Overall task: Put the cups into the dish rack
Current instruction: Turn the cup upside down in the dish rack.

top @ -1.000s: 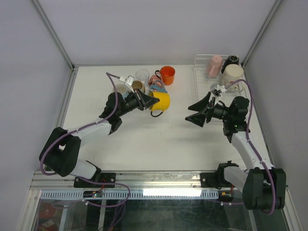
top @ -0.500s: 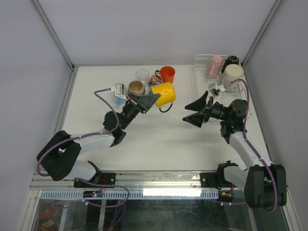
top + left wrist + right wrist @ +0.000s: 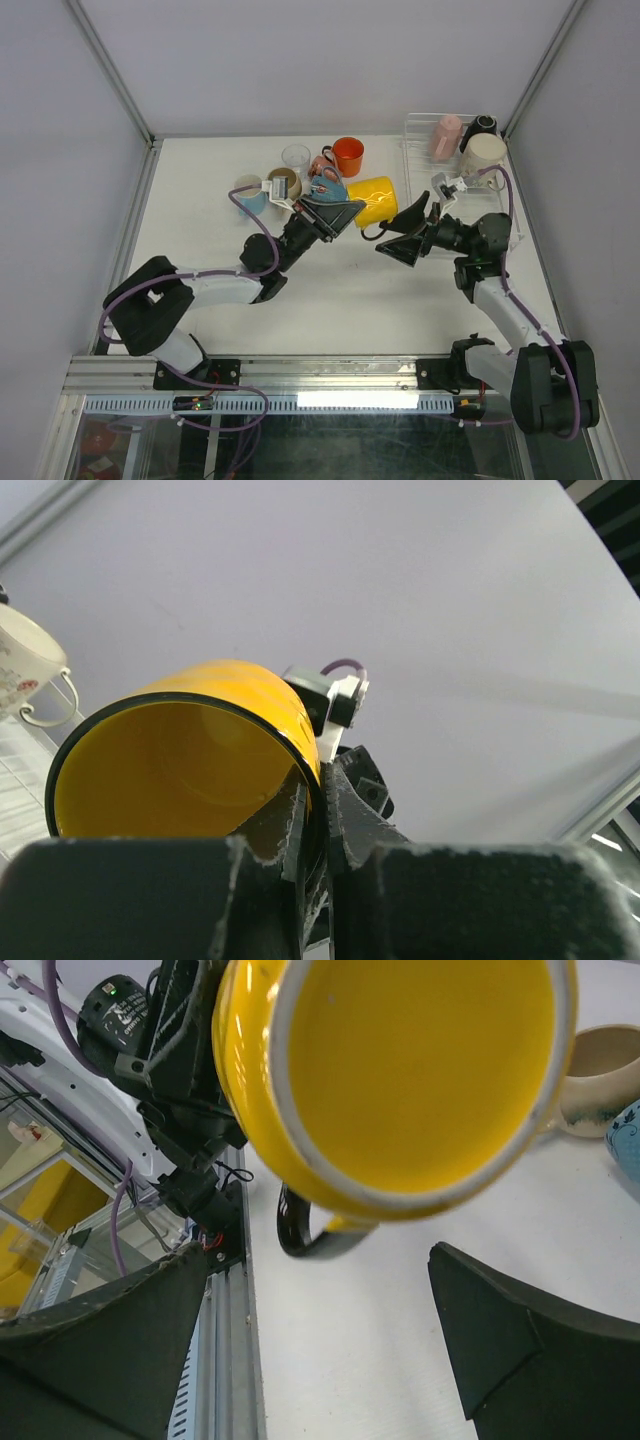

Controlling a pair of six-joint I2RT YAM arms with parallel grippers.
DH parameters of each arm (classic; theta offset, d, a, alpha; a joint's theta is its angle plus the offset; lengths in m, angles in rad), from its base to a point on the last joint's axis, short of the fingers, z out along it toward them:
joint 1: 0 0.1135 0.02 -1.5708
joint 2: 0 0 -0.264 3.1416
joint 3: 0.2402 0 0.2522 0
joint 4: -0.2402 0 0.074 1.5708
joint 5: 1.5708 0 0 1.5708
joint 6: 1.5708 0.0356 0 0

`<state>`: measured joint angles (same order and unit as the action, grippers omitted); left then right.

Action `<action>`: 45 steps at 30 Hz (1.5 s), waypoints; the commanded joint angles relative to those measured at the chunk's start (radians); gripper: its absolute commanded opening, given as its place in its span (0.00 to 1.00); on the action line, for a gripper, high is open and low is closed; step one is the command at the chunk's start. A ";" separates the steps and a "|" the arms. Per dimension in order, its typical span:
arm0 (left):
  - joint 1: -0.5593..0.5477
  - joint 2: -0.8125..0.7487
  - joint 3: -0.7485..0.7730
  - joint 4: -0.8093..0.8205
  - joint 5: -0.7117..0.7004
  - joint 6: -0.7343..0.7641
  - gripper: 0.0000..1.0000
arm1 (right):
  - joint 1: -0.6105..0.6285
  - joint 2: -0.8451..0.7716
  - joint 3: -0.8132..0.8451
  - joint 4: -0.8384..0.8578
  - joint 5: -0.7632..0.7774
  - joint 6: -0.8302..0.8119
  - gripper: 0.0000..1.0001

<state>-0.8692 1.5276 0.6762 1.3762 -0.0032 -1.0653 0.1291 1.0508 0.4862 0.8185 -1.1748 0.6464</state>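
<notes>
My left gripper (image 3: 352, 210) is shut on the rim of a yellow cup (image 3: 376, 198) with a black handle, held on its side above the table's middle. In the left wrist view one finger is inside the yellow cup (image 3: 180, 770) and the other outside, so the left gripper (image 3: 322, 815) pinches the wall. My right gripper (image 3: 400, 234) is open just right of the cup, its mouth facing it. From the right wrist, the yellow cup (image 3: 400, 1070) hangs beyond the right gripper (image 3: 310, 1350), not between the fingers. The clear dish rack (image 3: 415, 165) at the back right holds a pink cup (image 3: 445, 135), a black cup (image 3: 483, 125) and a beige cup (image 3: 484, 153).
Several cups stand at the table's back middle: an orange cup (image 3: 348, 155), a clear glass (image 3: 296, 155), a beige mug (image 3: 285, 182), a blue mug (image 3: 250, 192) and a pink and teal pair (image 3: 326, 176). Grey walls enclose the table.
The left arm has lifted the yellow cup and carried it right, up to the right gripper. The right gripper has opened wider and shifted slightly left.
</notes>
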 commanded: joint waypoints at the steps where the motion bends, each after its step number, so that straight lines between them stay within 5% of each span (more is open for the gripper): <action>1: -0.032 0.020 0.095 0.251 -0.019 0.029 0.00 | 0.016 -0.035 -0.003 0.096 0.034 0.050 0.94; 8: -0.065 0.072 0.126 0.306 -0.018 0.051 0.00 | 0.032 -0.039 0.004 0.056 0.072 0.086 0.76; 16: -0.091 0.105 0.148 0.344 -0.017 0.065 0.00 | 0.032 -0.049 -0.009 0.097 0.096 0.142 0.69; 25: -0.103 0.120 0.146 0.371 -0.021 0.069 0.00 | 0.029 -0.053 -0.011 0.121 0.104 0.166 0.34; 30: -0.105 0.113 0.130 0.371 -0.021 0.075 0.00 | 0.019 -0.068 -0.011 0.125 0.106 0.175 0.02; 35: -0.105 0.112 0.124 0.370 -0.007 0.086 0.00 | -0.005 -0.079 -0.008 0.130 0.100 0.186 0.00; 42: -0.105 0.096 0.070 0.371 -0.027 0.094 0.45 | -0.029 -0.091 -0.006 0.169 0.065 0.203 0.00; 45: -0.106 0.080 0.035 0.369 -0.031 0.111 0.56 | -0.034 -0.096 -0.003 0.177 0.055 0.208 0.00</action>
<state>-0.9684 1.6547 0.7506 1.4483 -0.0223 -0.9726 0.1040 0.9981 0.4595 0.8715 -1.1042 0.8627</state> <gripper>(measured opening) 0.502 0.174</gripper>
